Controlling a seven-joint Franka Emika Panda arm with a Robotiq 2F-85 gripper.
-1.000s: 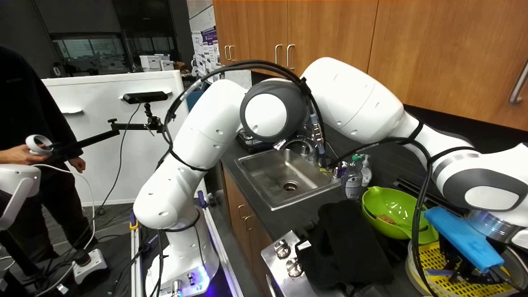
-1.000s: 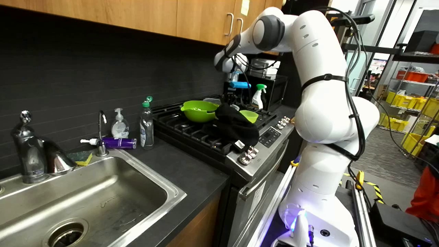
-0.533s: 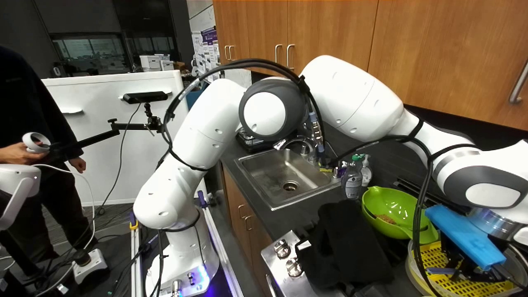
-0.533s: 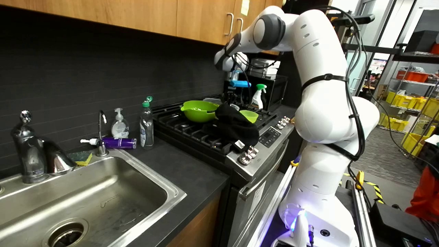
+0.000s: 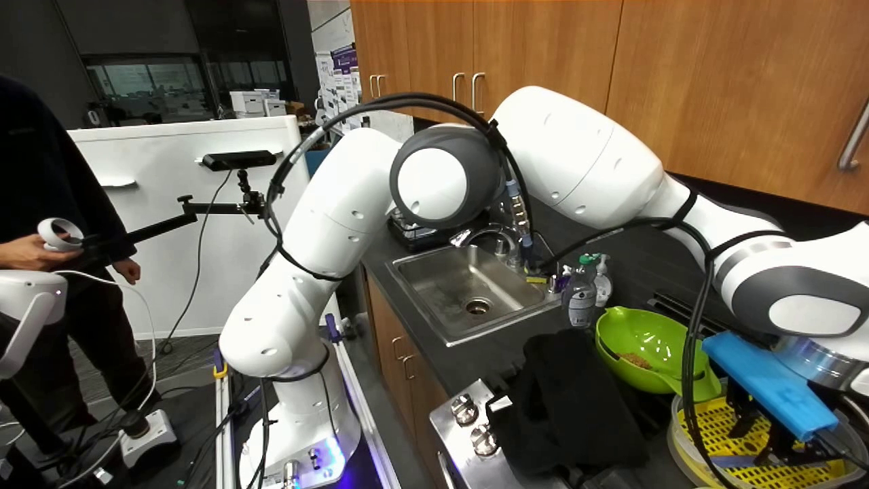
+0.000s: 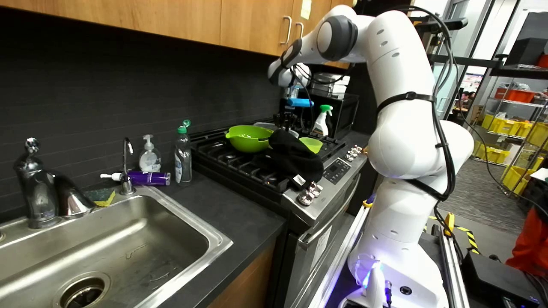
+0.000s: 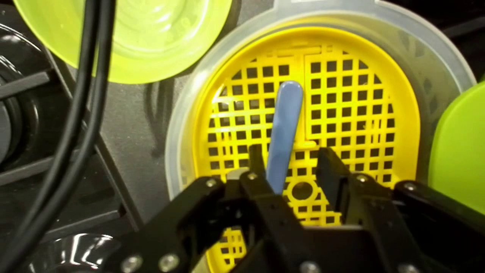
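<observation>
The blue round-ended handle lies within the edge of the yellow perforated insert. Over it, the gripper has 2 parted, empty jaws. Apparent step: set-down; next move calls for vertical lift past the translucent container edge.

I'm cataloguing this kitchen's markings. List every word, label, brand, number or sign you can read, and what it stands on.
Nothing is readable. Too small or blurred:
Print on the green-capped bottle
Print on the pump bottle
Print on the purple bottle
White tag on the black cloth
Control panel on the stove
Sheet on the stove's front
Wall posters
Blue stick and yellow grid: no lettering seen.
</observation>
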